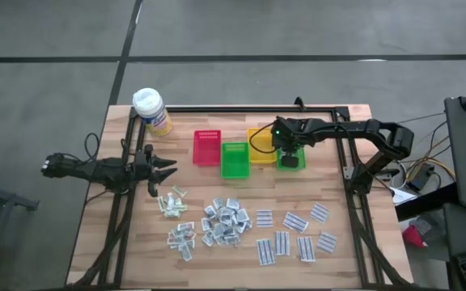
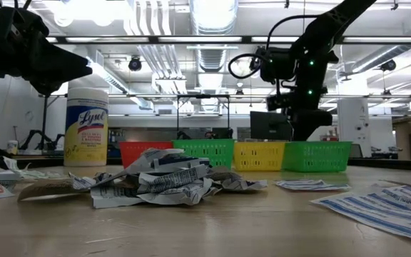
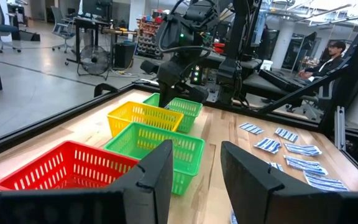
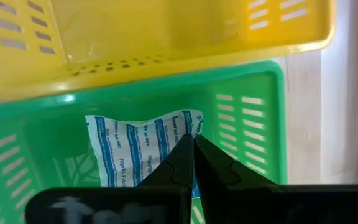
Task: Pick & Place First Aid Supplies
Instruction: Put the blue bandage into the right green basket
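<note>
My right end effector (image 4: 193,146) hangs over the far green bin (image 4: 253,124) at the back right of the tabletop (image 1: 346,242) — fingers pressed together, tips holding a blue-striped packet (image 4: 135,152) over the bin's floor. The tips meet at the packet's edge and grip it. A yellow bin (image 4: 166,37) sits right next to that green one.

My left end effector (image 1: 162,170) waits at the left side of the tabletop, fingers (image 3: 157,180) parted w/ nothing between them, aimed across toward the bins. From its wrist view: red bin (image 3: 67,168) nearest, then a 2nd green bin (image 3: 166,146), then yellow, then the far green one w/ my right arm above it.

Rest of the supplies lie loose on the front half of the tabletop — a few pale sachets (image 1: 171,200) just in front of my left end effector, a heap of crinkly silver wrappers (image 1: 223,220) mid-front w/ a smaller bunch (image 1: 181,238) beside it, and blue-striped strips (image 1: 294,230) spread to the right, apart from each other.

A yellow wipes tub (image 1: 152,111) w/ white cap stands at the back left corner. A person (image 3: 328,59) sits in the room beyond.
</note>
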### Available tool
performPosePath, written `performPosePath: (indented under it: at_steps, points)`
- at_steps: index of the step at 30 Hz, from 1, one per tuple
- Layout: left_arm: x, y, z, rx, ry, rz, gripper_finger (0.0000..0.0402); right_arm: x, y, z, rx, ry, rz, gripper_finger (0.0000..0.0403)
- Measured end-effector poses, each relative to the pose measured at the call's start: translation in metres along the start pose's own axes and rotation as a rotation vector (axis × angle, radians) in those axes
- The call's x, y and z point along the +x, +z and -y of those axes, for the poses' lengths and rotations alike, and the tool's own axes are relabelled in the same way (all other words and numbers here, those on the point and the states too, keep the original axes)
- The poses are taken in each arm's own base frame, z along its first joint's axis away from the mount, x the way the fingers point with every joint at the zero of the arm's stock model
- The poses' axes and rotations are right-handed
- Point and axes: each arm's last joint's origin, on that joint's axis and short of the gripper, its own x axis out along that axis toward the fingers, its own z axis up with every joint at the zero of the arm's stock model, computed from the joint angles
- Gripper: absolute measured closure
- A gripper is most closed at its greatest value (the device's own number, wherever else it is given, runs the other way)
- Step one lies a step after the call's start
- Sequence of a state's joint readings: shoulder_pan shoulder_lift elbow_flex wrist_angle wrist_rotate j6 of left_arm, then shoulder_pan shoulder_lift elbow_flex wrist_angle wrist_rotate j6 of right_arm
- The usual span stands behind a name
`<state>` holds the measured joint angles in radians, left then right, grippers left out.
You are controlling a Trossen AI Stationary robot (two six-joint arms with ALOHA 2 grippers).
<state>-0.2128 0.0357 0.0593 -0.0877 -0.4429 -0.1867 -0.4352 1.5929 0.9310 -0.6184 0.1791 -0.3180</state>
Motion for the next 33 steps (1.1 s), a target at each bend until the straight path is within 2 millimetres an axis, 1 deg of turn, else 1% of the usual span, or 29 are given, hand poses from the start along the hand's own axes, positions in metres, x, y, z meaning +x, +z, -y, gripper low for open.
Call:
performPosePath:
  at_steps: [4, 14, 19, 27, 33]
  points:
    - [0.0, 0.0, 0.0, 0.0, 0.0, 0.0, 0.0271, 0.0, 0.0005, 0.0, 0.0, 0.0, 0.006, 0.0386]
    - [0.0, 0.0001, 0.0, 0.0, 0.0, 0.001, 0.0271, 0.0, 0.0007, 0.0003, 0.003, -0.004, 0.006, 0.0325]
    - [0.0, 0.0002, 0.0, 0.0, 0.0, 0.001, 0.0271, 0.0, 0.0005, 0.0002, 0.004, -0.004, 0.004, 0.0303]
    - [0.0, 0.0002, 0.0, 0.0, 0.0, 0.001, 0.0271, -0.0002, -0.0007, -0.0002, 0.002, -0.001, -0.008, 0.0286]
    - [0.0, 0.0002, 0.0, 0.0, 0.0, 0.001, 0.0271, -0.0009, -0.0029, -0.0008, 0.022, 0.005, -0.029, 0.0288]
